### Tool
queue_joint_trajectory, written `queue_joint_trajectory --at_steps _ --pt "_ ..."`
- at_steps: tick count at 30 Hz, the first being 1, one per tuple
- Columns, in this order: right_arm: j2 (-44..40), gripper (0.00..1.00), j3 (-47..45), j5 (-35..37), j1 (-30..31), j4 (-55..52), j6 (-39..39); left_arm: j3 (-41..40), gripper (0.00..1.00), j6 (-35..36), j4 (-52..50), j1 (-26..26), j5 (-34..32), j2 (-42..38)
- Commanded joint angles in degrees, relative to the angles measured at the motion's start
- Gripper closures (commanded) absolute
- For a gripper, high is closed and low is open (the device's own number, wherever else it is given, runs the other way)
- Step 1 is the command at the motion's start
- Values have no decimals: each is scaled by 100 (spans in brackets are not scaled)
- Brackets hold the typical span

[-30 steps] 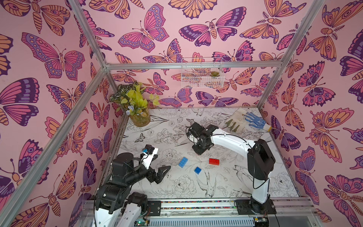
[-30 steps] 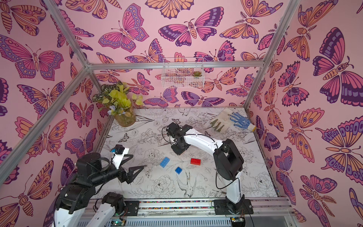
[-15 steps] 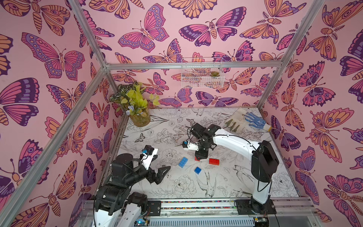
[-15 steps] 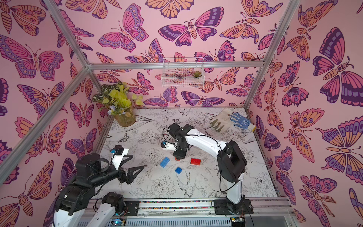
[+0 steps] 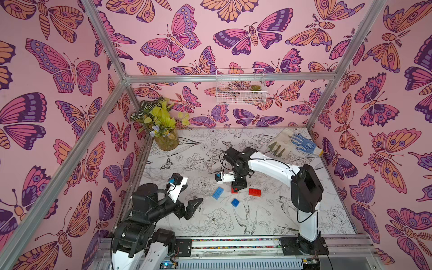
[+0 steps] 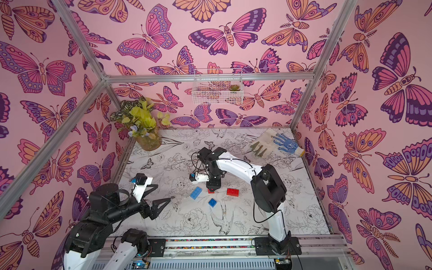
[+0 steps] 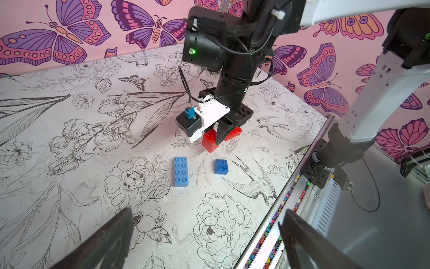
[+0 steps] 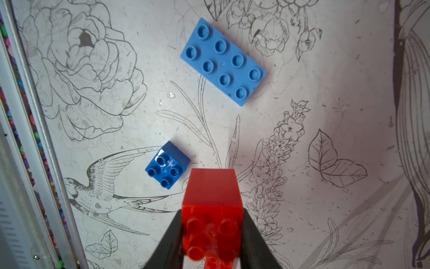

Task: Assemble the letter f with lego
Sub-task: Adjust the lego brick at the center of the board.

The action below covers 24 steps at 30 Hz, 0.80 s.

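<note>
Presently we see the short red brick (image 5: 234, 190) pinched between the closed-in fingers of the right gripper (image 8: 212, 235), slightly below the middle of the frame in both top views; whether it touches the floral table (image 5: 210, 224) we cannot tell. Just right of it lies the long red brick (image 5: 254, 192), to its left the long blue brick (image 5: 217, 193), and below it the short blue brick (image 5: 235, 202), all lying apart. At lower left the left gripper (image 7: 207, 210) hangs spread wide, holding nothing.
</note>
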Motion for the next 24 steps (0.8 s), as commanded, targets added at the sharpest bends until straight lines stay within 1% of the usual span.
queue_joint_trajectory --at_steps 1,24 --pt "136 87 184 -50 40 -172 -195 -86 0 -16 100 -39 2 -46" --pt "528 87 305 23 -253 -88 -345 -68 0 9 96 -47 72 69"
